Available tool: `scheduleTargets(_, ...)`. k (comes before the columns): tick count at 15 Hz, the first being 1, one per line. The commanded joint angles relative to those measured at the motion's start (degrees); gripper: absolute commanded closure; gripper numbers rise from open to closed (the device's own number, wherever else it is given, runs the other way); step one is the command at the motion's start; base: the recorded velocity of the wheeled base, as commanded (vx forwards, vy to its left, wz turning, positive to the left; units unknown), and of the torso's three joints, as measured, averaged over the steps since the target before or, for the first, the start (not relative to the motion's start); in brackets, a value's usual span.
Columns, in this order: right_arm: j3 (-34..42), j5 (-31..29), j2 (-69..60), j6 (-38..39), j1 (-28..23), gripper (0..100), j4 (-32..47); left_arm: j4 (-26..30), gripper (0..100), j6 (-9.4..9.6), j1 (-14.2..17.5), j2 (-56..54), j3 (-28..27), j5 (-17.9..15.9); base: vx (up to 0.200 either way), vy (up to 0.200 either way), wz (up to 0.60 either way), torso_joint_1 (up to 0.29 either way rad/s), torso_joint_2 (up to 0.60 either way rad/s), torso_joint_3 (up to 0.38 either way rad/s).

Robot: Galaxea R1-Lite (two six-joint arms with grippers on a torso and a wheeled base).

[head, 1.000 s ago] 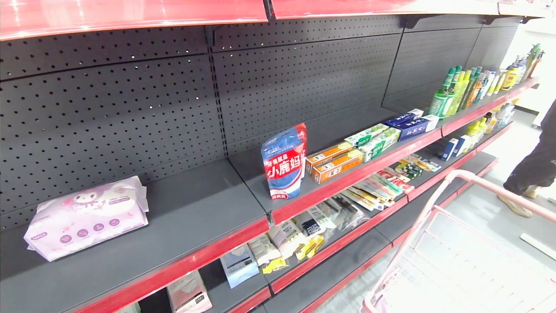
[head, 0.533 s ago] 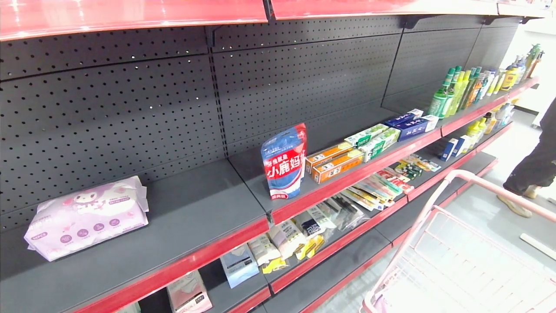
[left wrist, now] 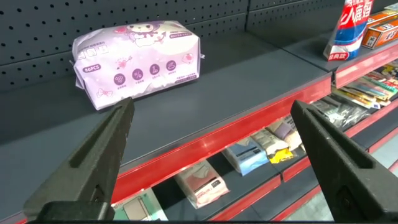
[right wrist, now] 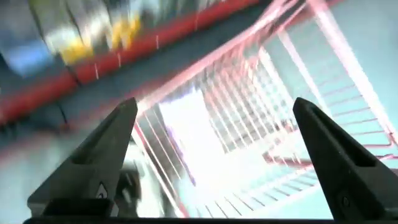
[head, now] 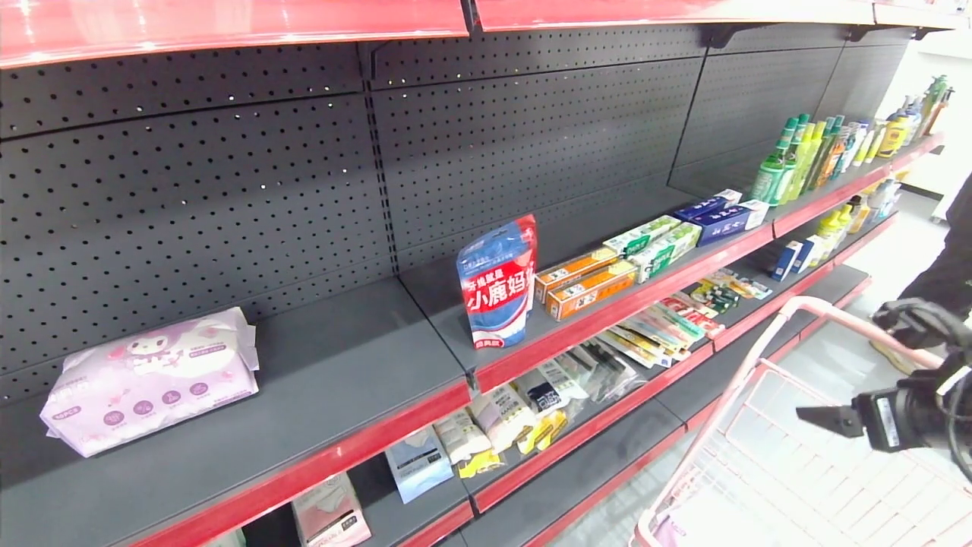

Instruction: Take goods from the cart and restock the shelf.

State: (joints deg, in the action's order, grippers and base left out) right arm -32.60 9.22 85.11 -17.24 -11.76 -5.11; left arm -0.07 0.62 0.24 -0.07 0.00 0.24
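Two grippers, both spread wide and carrying nothing. Over on the robot's right, the right gripper [right wrist: 214,107] hangs above the pink cart [head: 805,301], jaws parted, looking down into its wire floor. The left gripper [left wrist: 212,106] sits out in front of the shelf [head: 342,365], jaws just as wide, facing the wipes pack [head: 152,376] lying on the grey deck.

And the goods to pick? Hard call from the right wrist view: the pale patch [right wrist: 186,137] inside the cart might be a package, or only floor seen through the wires.

On the shelf, the blue-and-red pouch [head: 497,281] stands upright near the front lip. The toothpaste boxes [head: 588,285] lie just beside it, with open deck between pouch and wipes pack.

Risks from here: going down into that cart without a sure target could catch a finger in the wire mesh. It could also clip the rim and roll the cart away. A careless placement near the pouch could knock it over the lip, since it is tall and close to the edge.
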Motion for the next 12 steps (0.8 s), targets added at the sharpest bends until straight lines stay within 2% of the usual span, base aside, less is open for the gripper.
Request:
scheduleTargets(1,1.8,3.5,18.1,-10.4,-3.8,0,-0.3,0.0,0,-0.01,0.0,0.1,0.0,0.0,0.000,0.000,0.00,0.000,0.00,0.000)
scheduleTargets(2,2.3,3.8,19.6,-11.2,-3.3,0,-0.3,0.0,0,-0.01,0.0,0.1,0.0,0.0,0.000,0.000,0.00,0.000,0.00,0.000)
scheduleTargets(7,4.1,4.2,22.2,-13.5,0.4,0,-0.7,0.1,0,-0.01,0.0,0.1,0.0,0.0,0.000,0.000,-0.60,-0.002,0.01,0.005)
scheduleTargets(10,5.7,4.2,24.5,-14.2,2.4,0,-3.2,0.1,0,0.08,0.0,0.1,0.0,0.0,0.000,0.000,0.00,0.000,0.00,0.000)
scheduleTargets(12,6.3,4.2,28.1,-14.9,3.7,0,-9.8,0.1,0,0.08,0.0,0.1,0.0,0.0,0.000,0.000,0.00,0.000,0.00,0.000)
